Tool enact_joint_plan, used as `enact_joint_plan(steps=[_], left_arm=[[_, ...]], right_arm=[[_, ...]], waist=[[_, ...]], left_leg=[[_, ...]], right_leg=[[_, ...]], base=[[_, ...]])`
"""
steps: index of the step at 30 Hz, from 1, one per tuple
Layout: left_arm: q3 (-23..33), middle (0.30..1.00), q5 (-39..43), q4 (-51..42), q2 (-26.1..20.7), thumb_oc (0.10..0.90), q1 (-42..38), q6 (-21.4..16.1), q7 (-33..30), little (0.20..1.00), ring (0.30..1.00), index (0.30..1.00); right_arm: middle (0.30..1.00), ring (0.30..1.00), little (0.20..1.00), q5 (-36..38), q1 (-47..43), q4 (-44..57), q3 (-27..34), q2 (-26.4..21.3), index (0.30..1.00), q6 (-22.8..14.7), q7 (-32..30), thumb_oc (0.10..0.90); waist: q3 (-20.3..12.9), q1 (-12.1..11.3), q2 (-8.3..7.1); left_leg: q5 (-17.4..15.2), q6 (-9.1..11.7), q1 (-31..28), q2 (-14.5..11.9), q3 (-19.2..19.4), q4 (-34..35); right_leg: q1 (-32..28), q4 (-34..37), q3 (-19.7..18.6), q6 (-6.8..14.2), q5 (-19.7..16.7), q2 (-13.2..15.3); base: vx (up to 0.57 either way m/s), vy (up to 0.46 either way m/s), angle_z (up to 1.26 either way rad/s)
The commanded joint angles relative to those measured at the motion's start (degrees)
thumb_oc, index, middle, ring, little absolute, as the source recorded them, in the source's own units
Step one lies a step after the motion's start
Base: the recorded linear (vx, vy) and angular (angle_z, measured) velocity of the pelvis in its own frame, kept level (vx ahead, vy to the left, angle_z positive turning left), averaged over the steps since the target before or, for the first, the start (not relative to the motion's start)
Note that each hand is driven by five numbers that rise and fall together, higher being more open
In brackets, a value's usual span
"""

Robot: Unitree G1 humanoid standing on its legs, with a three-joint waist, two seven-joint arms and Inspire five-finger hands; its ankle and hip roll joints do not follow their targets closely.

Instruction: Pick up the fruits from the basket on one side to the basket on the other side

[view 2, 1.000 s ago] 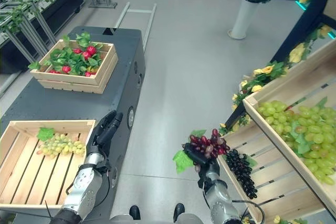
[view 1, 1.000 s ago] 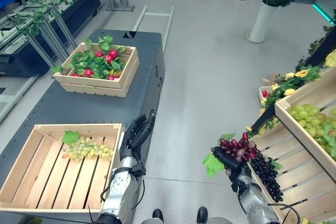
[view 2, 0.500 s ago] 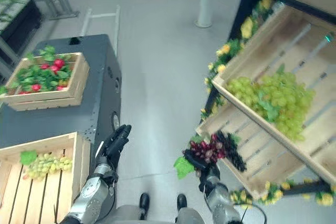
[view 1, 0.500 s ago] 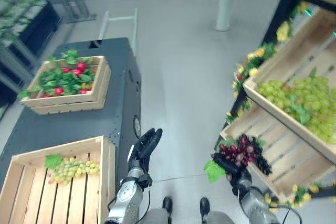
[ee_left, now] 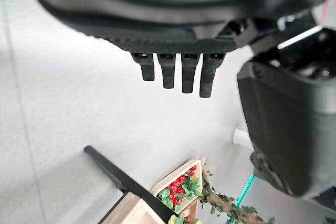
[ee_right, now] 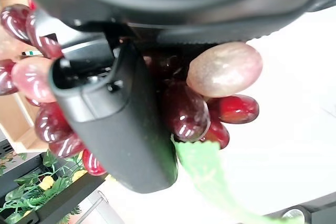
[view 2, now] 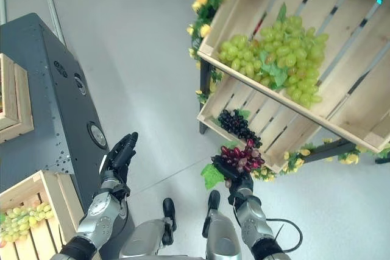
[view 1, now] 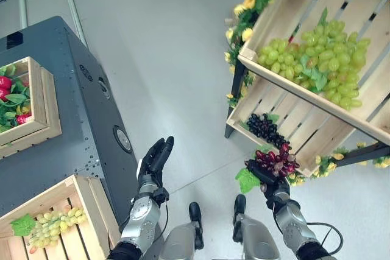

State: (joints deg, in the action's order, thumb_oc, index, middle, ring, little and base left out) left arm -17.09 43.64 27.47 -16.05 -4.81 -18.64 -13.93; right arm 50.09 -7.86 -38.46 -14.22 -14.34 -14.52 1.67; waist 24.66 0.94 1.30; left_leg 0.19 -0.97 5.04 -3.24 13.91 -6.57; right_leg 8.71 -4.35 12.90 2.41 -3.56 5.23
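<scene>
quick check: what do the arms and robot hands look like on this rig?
Both forearms are silver-grey metal with rounded segments and dark joints. Each ends in a black robot hand: left robot hand, right robot hand. The left wrist view shows ribbed black fingers and a broad, smooth dark thumb.

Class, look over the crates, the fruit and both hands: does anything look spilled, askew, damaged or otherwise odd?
Nothing stands out. The right hand is curled round a bunch of red grapes, held above the floor. The green grapes and the black grapes lie inside their slanted wooden shelf crates. The left hand is open, holding nothing.
</scene>
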Motion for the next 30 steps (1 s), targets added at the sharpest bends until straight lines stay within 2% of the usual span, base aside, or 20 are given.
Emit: enact_joint_plan(steps=[1, 2, 6, 8, 12, 19, 23, 25, 30], left_arm=[[-0.76, 0.900, -2.14, -6.77, -1.80, 0.800, -3.31, -9.13, -0.28, 0.900, 0.900, 0.900], [-1.61, 0.900, -2.16, -7.69, -2.28, 0.800, -4.34, -9.13, -1.28, 0.900, 0.900, 0.900], [-2.40, 0.900, -2.62, -8.62, -2.44, 0.800, -5.76, -8.82, -1.98, 0.900, 0.900, 0.900], [-2.91, 0.900, -3.15, -8.78, -2.48, 0.800, -6.17, -8.64, -2.49, 0.900, 0.900, 0.900], [-4.08, 0.900, -2.49, -9.17, -2.67, 0.800, -6.06, -7.12, -2.86, 0.900, 0.900, 0.900], [-6.32, 0.900, -1.89, -11.29, -4.28, 0.800, -6.53, -7.29, -3.25, 0.900, 0.900, 0.900], [-7.73, 0.900, -1.63, -12.63, -6.09, 0.800, -6.52, -7.23, -2.93, 0.900, 0.900, 0.900], [-8.09, 0.900, -1.35, -13.11, -7.00, 0.800, -6.30, -7.22, -2.64, 0.900, 0.900, 0.900], [-8.72, 0.900, -0.49, -13.75, -8.34, 0.800, -6.19, -6.94, -2.46, 0.900, 0.900, 0.900]], right_arm=[[0.300, 0.300, 0.300, 2.22, -6.78, 8.48, 2.77, -3.71, 0.300, -9.74, -0.30, 0.400], [0.300, 0.300, 0.300, 2.70, -8.60, 8.97, 3.82, -5.09, 0.300, -9.57, -1.98, 0.400], [0.300, 0.300, 0.300, 1.26, -14.44, 11.29, 5.97, -7.55, 0.300, -9.90, -5.62, 0.400], [0.300, 0.300, 0.300, 0.58, -16.65, 11.85, 6.86, -8.72, 0.300, -10.33, -7.07, 0.400], [0.300, 0.300, 0.300, -2.36, -24.57, 11.56, 10.28, -15.14, 0.300, -9.12, -9.58, 0.400], [0.300, 0.300, 0.300, -2.99, -33.39, 4.51, 10.04, -24.04, 0.300, -6.96, -10.99, 0.400], [0.300, 0.300, 0.300, -2.11, -40.01, -3.53, 7.87, -30.28, 0.300, -2.09, -11.34, 0.400], [0.300, 0.300, 0.300, -2.31, -42.37, -6.41, 6.91, -32.40, 0.300, -0.14, -11.50, 0.400], [0.300, 0.300, 0.300, -1.48, -46.62, -12.24, 5.96, -35.24, 0.300, 1.38, -10.30, 0.400]], waist=[[0.59, -0.65, -1.75], [1.95, -0.56, -1.52], [4.28, -0.53, -1.06], [4.87, -0.52, -0.89], [5.12, -1.50, -0.10], [5.13, -3.08, 0.75], [5.13, -4.44, 0.99], [5.13, -4.94, 0.99], [5.13, -5.73, 1.06]], left_leg=[[-11.76, 0.43, 8.32, -0.03, -0.26, -14.95], [-12.36, 0.39, 10.91, -0.10, -0.53, -17.53], [-13.74, -0.44, 15.84, 0.68, -0.88, -21.80], [-14.56, -0.70, 17.80, 0.55, -0.84, -23.96], [-17.74, -1.70, 24.13, 0.30, -2.01, -31.66], [-18.12, -1.91, 27.93, 0.59, -3.27, -34.28], [-18.13, -2.21, 30.12, 0.74, -4.30, -35.88], [-18.12, -2.37, 31.09, 0.74, -4.62, -36.42], [-18.32, -2.63, 32.76, 0.68, -5.17, -37.65]], right_leg=[[4.97, -12.23, -0.19, 1.24, 9.40, 3.37], [7.91, -15.27, -0.09, 0.93, 9.99, 3.56], [13.56, -21.21, 0.03, 0.31, 11.58, 3.93], [15.56, -23.52, -0.03, 0.04, 12.29, 4.28], [21.26, -31.38, 0.57, -0.92, 14.83, 5.90], [24.37, -33.98, 1.54, -1.46, 15.34, 6.62], [26.01, -35.50, 2.21, -1.91, 15.34, 6.73], [26.71, -35.86, 2.44, -2.08, 15.23, 6.69], [28.03, -37.05, 2.75, -2.32, 15.32, 6.84]], base=[[-0.16, -0.064, -0.05], [-0.14, -0.041, -0.05], [-0.07, -0.008, 0.08], [-0.05, 0.000, -0.01], [-0.02, 0.006, 0.13], [-0.01, -0.008, 0.04], [-0.01, -0.012, 0.02], [0.00, 0.000, 0.00], [0.00, -0.001, 0.01]])
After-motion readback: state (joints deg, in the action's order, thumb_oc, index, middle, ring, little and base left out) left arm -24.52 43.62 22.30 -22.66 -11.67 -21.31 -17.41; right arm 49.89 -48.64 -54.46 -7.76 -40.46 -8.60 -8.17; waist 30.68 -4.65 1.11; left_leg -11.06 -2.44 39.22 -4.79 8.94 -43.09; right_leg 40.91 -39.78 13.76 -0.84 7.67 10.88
